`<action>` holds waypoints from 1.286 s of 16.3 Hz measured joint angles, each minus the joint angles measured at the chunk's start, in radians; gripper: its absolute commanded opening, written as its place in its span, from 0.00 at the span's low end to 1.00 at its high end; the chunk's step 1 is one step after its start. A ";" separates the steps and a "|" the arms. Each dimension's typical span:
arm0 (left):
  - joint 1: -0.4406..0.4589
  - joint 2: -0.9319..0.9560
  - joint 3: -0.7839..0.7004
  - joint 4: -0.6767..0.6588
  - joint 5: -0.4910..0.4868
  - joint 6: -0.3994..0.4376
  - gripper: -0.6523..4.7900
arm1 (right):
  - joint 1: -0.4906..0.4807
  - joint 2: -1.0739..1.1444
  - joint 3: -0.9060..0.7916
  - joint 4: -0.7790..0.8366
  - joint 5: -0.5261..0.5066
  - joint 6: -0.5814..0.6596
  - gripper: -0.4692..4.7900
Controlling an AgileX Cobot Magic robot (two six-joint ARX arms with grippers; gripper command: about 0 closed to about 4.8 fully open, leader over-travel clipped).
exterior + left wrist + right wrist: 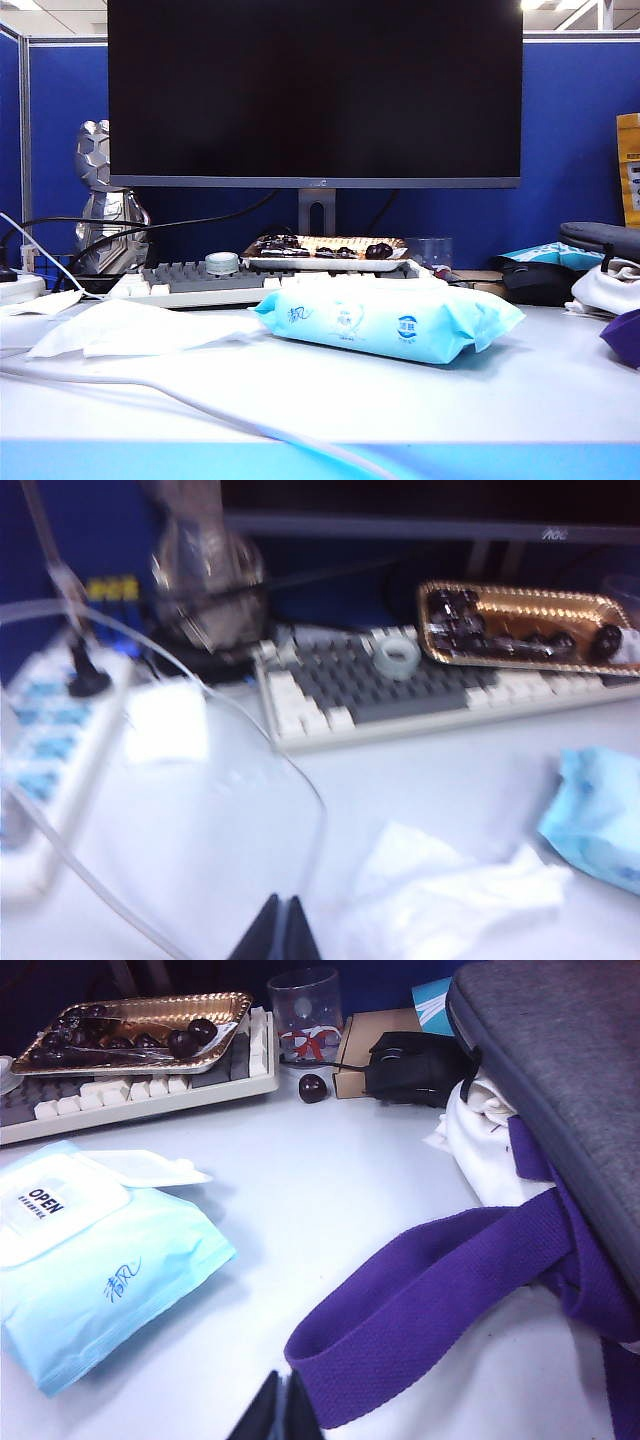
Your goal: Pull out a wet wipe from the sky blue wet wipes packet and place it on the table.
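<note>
The sky blue wet wipes packet (390,320) lies on the pale table (500,400) in the middle of the exterior view, its white "OPEN" flap (60,1200) showing in the right wrist view. A crumpled white wet wipe (130,328) lies flat on the table to the packet's left. The left wrist view shows the wet wipe (450,900) beside the packet's end (600,820). My left gripper (284,905) is shut and empty, raised above the table beside the wipe. My right gripper (283,1380) is shut and empty, near a purple strap. Neither gripper appears in the exterior view.
A keyboard (200,280) with a tape roll and a gold tray of dark sweets (325,248) stand behind the packet under a monitor (315,90). A white cable (200,405) crosses the front left. A power strip (50,750) lies at far left. A grey bag with a purple strap (440,1300) lies at right.
</note>
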 measured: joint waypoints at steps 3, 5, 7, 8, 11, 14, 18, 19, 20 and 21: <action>0.000 -0.029 -0.063 0.012 0.010 -0.026 0.11 | 0.000 0.000 0.000 0.000 0.000 0.000 0.08; 0.005 -0.062 -0.123 0.016 0.026 -0.028 0.11 | 0.000 0.000 0.000 0.000 0.000 0.000 0.08; 0.006 -0.116 -0.178 0.021 0.030 -0.028 0.11 | 0.000 0.000 0.000 0.000 0.000 0.000 0.08; 0.006 -0.136 -0.203 0.033 0.039 -0.030 0.11 | 0.000 0.000 0.000 0.000 0.000 0.000 0.08; 0.035 -0.209 -0.261 0.059 0.074 -0.032 0.11 | 0.000 0.000 0.000 0.000 0.000 0.000 0.08; 0.156 -0.307 -0.290 0.059 0.156 -0.032 0.11 | 0.000 0.000 0.000 0.000 0.000 0.000 0.08; 0.222 -0.380 -0.319 0.057 0.180 -0.032 0.11 | 0.000 0.000 0.000 0.000 0.000 0.000 0.08; 0.224 -0.380 -0.329 0.052 0.181 -0.032 0.11 | 0.000 0.000 0.000 0.000 0.000 0.000 0.08; 0.236 -0.380 -0.333 0.010 0.185 -0.032 0.11 | 0.000 0.000 0.000 0.000 0.000 0.000 0.08; 0.239 -0.380 -0.333 -0.006 0.187 -0.031 0.11 | 0.000 0.000 0.000 0.000 0.000 0.000 0.08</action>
